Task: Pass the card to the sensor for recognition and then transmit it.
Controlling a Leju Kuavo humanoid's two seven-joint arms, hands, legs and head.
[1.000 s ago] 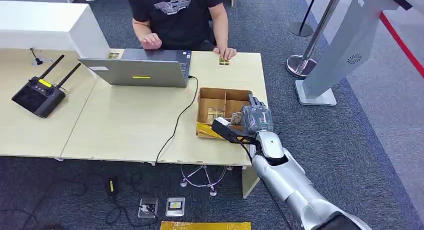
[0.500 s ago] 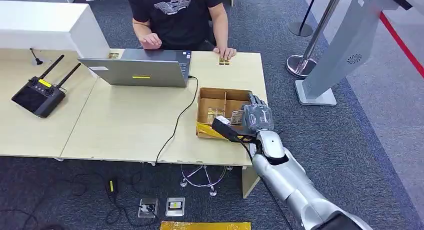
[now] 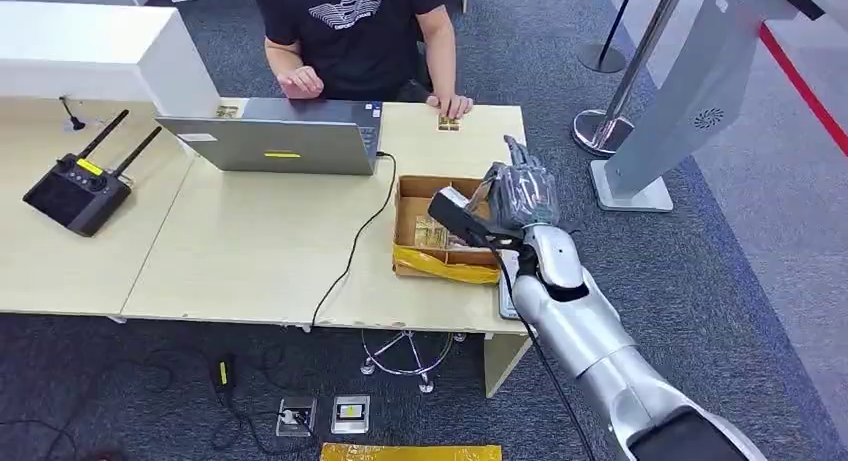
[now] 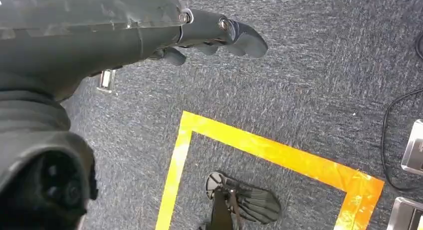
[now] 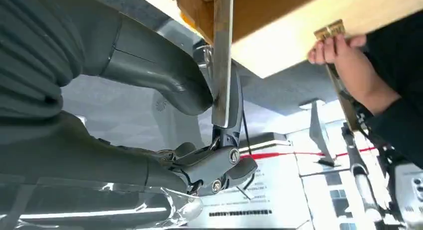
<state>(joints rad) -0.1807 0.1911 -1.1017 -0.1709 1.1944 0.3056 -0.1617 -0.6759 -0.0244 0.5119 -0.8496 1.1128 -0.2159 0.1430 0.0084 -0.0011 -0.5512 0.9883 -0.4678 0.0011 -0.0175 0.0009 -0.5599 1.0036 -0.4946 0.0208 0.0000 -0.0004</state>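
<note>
My right hand (image 3: 520,189) hovers over the far right corner of the cardboard box (image 3: 412,199) on the table. It pinches a thin card (image 5: 222,55), seen edge-on between thumb and fingers in the right wrist view. More gold cards (image 3: 430,231) lie in the box's compartments. A flat grey device (image 3: 506,284) lies at the table's front edge beside my forearm. My left hand (image 4: 214,33) hangs over the carpet, fingers loosely apart and holding nothing.
A person sits at the far side behind a laptop (image 3: 275,141), one hand (image 3: 455,105) resting by a gold card (image 3: 448,123) on the table. A black cable (image 3: 355,246) crosses the table. A remote controller (image 3: 80,186) lies at the left. A grey kiosk (image 3: 690,91) stands right.
My right hand has risen out of the box with the card and moved toward the table's far side. The grey device under my forearm is now less covered.
</note>
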